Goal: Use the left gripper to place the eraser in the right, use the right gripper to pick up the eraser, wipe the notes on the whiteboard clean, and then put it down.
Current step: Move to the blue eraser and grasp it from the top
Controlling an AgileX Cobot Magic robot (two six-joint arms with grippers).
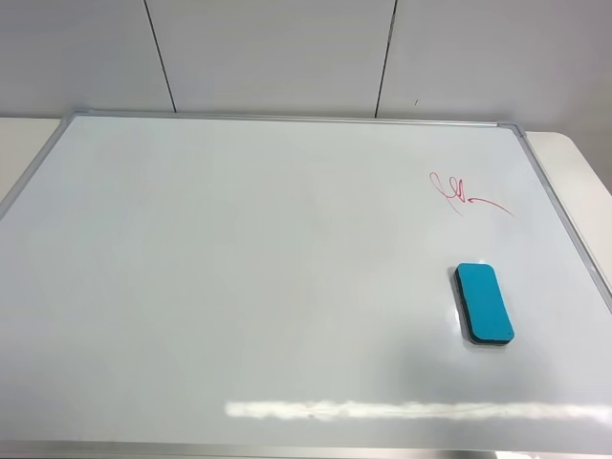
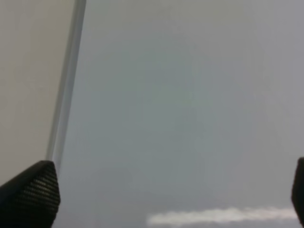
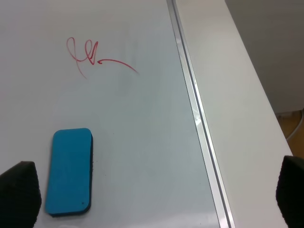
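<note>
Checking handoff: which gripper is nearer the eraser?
Right. The right gripper hangs open close by the eraser; the left gripper is over bare whiteboard near its edge, eraser out of its view.

You have an off-white table (image 1: 574,158) with a rounded far right corner. Behind its far edge stands a pale grey wall (image 1: 277,53) of flat panels, split by two thin dark seams (image 1: 160,55). Past the table's right edge you glimpse orange-brown floor (image 3: 295,128). Light is soft and even.

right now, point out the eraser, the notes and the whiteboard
eraser (image 1: 484,302), exterior high view, middle of its teal top
notes (image 1: 466,197), exterior high view, red loops
whiteboard (image 1: 239,268), exterior high view, bare white surface
</note>
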